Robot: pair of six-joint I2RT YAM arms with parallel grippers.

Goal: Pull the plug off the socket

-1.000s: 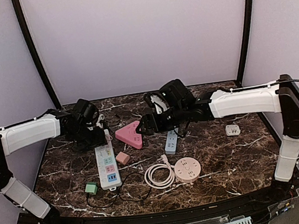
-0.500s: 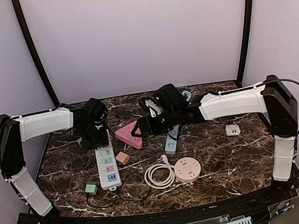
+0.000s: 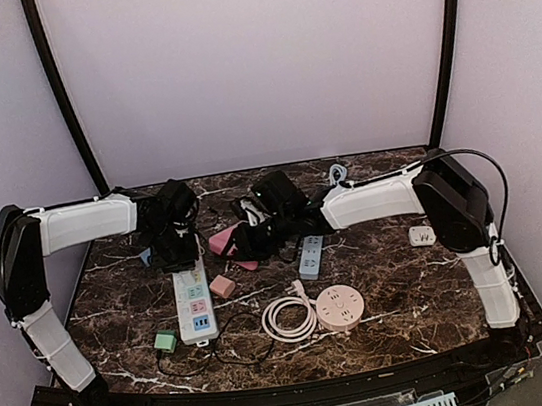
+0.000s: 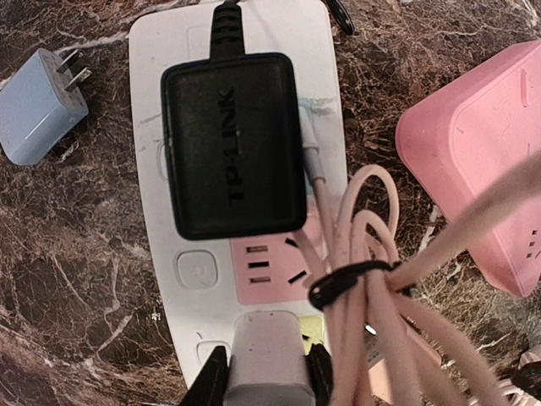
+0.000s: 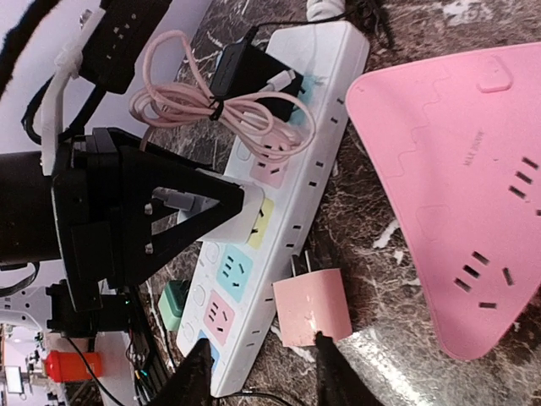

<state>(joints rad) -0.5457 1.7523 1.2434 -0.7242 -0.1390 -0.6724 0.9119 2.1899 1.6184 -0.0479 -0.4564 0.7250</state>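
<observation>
A long white power strip (image 3: pixel 195 299) lies left of centre on the marble table. A white plug (image 4: pixel 266 359) stands in its yellow socket, and my left gripper (image 4: pixel 265 381) is shut on it, one black finger pressed to each side. The right wrist view shows the same grip from the side: the white plug (image 5: pixel 241 211) is held by the left gripper (image 5: pixel 144 211). My right gripper (image 5: pixel 262 372) hovers just right of the strip (image 5: pixel 338 85). Its jaws stand narrow but apart with nothing gripped. One fingertip (image 5: pixel 321 342) reaches the edge of a loose pink charger (image 5: pixel 313 309).
A black TP-Link adapter (image 4: pixel 232 144) is plugged in farther up the strip, beside a tied pink cable bundle (image 4: pixel 372 279). A pink triangular socket block (image 3: pixel 226 240) lies under the right gripper (image 3: pixel 244 239). Loose pale-blue (image 4: pixel 38 114) and green (image 3: pixel 165 341) chargers, a coiled white cable (image 3: pixel 287 317), a round socket (image 3: pixel 339 306) and a blue strip (image 3: pixel 309 256) lie around.
The left gripper has come down over the strip's upper end and closed on the white plug. The right arm has swung left across the pink block, its jaws narrowing.
</observation>
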